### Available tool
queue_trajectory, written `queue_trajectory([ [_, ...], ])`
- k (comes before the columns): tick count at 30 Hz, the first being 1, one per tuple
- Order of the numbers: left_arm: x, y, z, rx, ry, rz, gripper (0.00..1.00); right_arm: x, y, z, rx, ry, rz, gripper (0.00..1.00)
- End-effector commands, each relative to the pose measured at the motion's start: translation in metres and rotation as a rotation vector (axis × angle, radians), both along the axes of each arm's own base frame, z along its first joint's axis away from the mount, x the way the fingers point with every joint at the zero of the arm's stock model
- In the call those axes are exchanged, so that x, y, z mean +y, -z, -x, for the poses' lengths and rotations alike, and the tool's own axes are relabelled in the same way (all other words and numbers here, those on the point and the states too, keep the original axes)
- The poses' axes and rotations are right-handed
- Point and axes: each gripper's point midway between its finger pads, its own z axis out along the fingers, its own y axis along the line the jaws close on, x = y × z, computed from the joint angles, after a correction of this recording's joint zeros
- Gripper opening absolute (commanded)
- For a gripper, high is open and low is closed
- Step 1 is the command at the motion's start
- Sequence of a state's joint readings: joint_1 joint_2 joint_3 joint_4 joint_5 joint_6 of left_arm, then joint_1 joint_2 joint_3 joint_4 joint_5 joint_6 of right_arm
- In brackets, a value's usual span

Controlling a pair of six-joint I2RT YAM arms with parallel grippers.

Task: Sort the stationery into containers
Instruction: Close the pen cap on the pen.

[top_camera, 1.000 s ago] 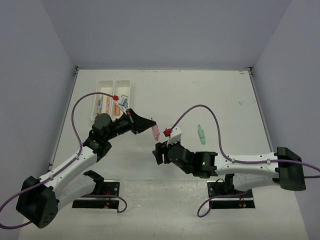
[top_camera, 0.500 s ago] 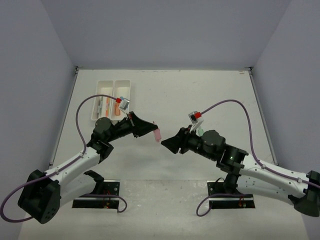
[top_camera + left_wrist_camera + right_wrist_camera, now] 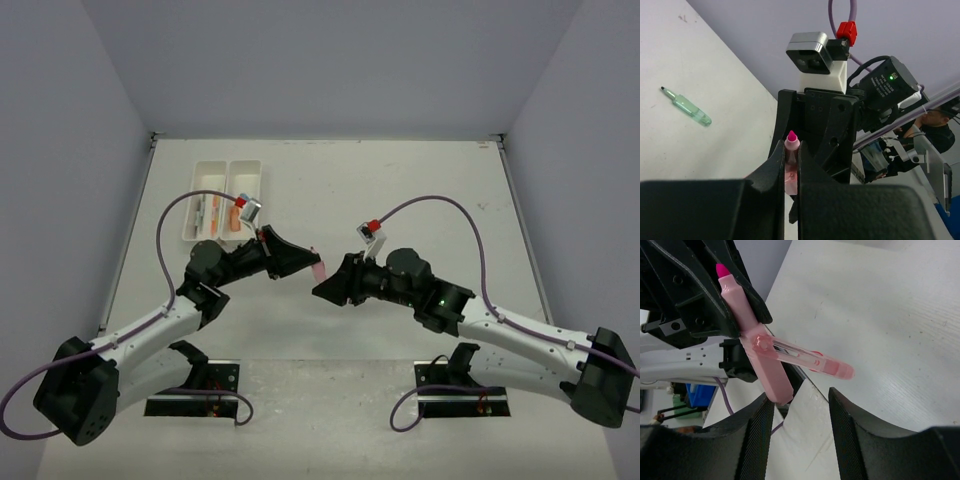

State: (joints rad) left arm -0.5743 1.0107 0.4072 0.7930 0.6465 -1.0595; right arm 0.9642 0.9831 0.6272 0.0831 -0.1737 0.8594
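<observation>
Both arms reach toward the middle of the table [image 3: 420, 190], raised off its surface, with the grippers tip to tip.

Left gripper [image 3: 303, 262]: fingers pressed narrow on a pink marker [image 3: 761, 349]. The left wrist view shows the marker upright between the two finger pads, its magenta tip above them. It is held in the air, clear of the table.

Right gripper [image 3: 324, 289]: points straight at the left gripper. In the right wrist view its fingers [image 3: 754, 440] stand partly apart with a plain gap between them. The lower pink end of the marker hangs at the mouth of that gap, just beside the finger on the left of that view. Contact there cannot be told. The other finger is clear of the marker, so nothing is clamped on this side.

The marker shows a second, paler pink piece branching off sideways from its body, ending in a rounded tip above the gap.

Green marker [image 3: 687, 106]: lies flat on the table, seen only in the left wrist view, well apart from both grippers.

Trays [image 3: 228, 175]: two white trays joined side by side at the far left of the table, beyond the left arm. Orange items lie inside; the rest of the contents are too small to tell
</observation>
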Motion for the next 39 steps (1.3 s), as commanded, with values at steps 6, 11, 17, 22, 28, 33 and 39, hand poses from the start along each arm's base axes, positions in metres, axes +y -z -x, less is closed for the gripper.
queue_trajectory([
  [6,-0.015,0.003,0.028,-0.004,0.091,0.026,0.0,0.017,-0.075,-0.009,-0.128,-0.065,-0.156,0.22],
  [11,-0.017,0.011,0.022,0.005,0.066,0.002,0.0,0.011,-0.069,-0.008,-0.145,-0.054,-0.146,0.01],
  [17,-0.008,-0.002,-0.004,-0.085,-0.092,-0.141,0.8,0.004,-0.055,0.002,-0.228,-0.12,-0.095,0.0],
  [22,0.013,-0.007,-0.019,-0.028,-0.254,-0.191,1.0,-0.012,-0.046,0.016,-0.347,-0.2,-0.019,0.0],
  [28,0.004,0.009,0.014,0.218,-0.09,0.021,1.0,-0.023,-0.053,0.042,-0.557,-0.38,-0.002,0.0],
  [33,0.003,0.005,0.033,0.407,0.005,0.147,1.0,-0.023,-0.06,0.074,-0.66,-0.629,-0.021,0.0],
  [39,0.011,-0.026,0.04,0.482,0.029,0.293,1.0,-0.014,-0.082,0.091,-0.723,-0.794,-0.109,0.0],
])
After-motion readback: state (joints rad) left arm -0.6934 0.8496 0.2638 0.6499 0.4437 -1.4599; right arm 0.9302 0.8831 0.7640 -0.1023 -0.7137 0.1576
